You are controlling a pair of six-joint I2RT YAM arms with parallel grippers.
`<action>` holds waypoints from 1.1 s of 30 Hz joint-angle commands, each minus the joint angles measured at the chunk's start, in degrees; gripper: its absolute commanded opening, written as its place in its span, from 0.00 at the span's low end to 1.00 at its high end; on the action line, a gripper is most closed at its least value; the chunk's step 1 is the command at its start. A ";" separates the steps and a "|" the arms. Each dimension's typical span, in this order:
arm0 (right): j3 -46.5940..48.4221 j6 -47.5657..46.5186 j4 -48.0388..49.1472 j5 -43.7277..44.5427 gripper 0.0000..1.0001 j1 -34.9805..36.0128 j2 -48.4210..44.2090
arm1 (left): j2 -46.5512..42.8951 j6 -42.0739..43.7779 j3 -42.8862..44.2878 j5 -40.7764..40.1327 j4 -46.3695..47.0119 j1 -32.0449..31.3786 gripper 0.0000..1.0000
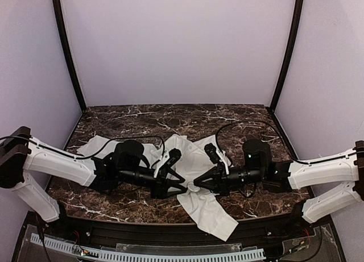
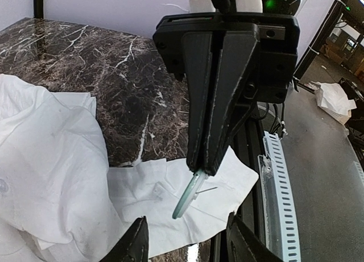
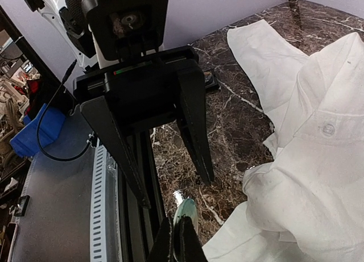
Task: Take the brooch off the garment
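Left black two-finger gripper [image 3: 176,189] has its jaws apart, aimed straight at the tiny round pale metallic brooch [image 2: 189,195]. The brooch is pinched edge-on in the right black gripper [image 2: 203,165], jaws clamped tight on it, just above the crumpled white shirt [image 1: 196,154] on the dark marble table [image 1: 170,117]. Looks to me like it's out of the cloth, can't swear to it. Next I'd guess: the left gripper moves in and closes on the brooch while the right still holds it.

Right gripper [image 3: 177,239] at bottom center is pinched tight on the brooch [image 3: 185,212], a pale disc seen edge-on. Left gripper [image 3: 176,192] fills the upper left, fingers spread wide. White shirt [image 3: 307,177] sits rumpled at right on the marble table [image 3: 239,120], one button [image 3: 328,128] showing.
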 commanded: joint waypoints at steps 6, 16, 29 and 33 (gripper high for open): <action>2.04 -1.40 1.60 -4.46 0.00 -0.24 1.47 | 1.59 1.24 2.01 2.33 -1.47 -0.77 0.35; 2.34 -1.53 1.71 -5.37 0.00 -0.16 2.47 | 2.68 1.24 3.05 3.24 -1.19 -1.41 0.16; 2.12 -1.27 1.76 -3.68 0.00 -0.23 2.27 | 2.05 1.52 1.77 4.68 0.38 -1.62 0.01; 0.81 0.04 2.98 -0.59 0.33 -0.29 -0.08 | -0.44 0.09 -1.32 1.07 4.24 -1.62 0.01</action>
